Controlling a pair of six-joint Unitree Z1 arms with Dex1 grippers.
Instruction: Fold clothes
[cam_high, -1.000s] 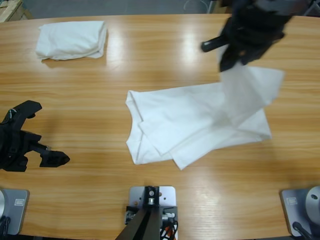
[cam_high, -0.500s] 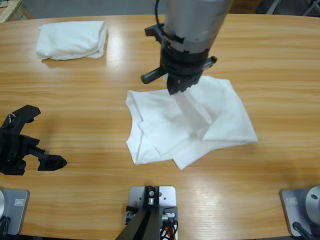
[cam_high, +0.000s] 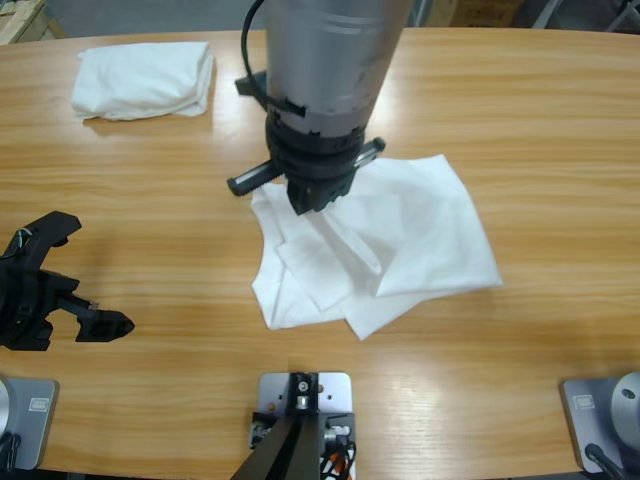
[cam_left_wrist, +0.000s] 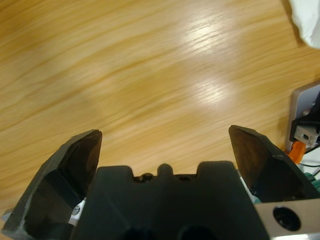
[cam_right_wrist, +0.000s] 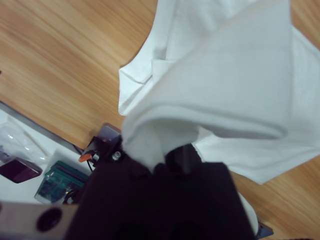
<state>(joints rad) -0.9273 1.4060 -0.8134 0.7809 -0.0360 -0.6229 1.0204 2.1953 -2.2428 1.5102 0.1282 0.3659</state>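
We carry an edge of the T-shirt (cam_high: 400, 235) in the right gripper (cam_high: 312, 195), its jaws clamped on cloth. The left gripper (cam_high: 55, 285) waits with jaws apart. We judge a low, level laydown keeps edges aligned.

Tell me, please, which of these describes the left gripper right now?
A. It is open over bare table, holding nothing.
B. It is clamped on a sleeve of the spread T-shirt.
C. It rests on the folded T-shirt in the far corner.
A: the left gripper has its jaws spread wide over bare wooden table, well clear of the spread T-shirt that the right gripper holds.
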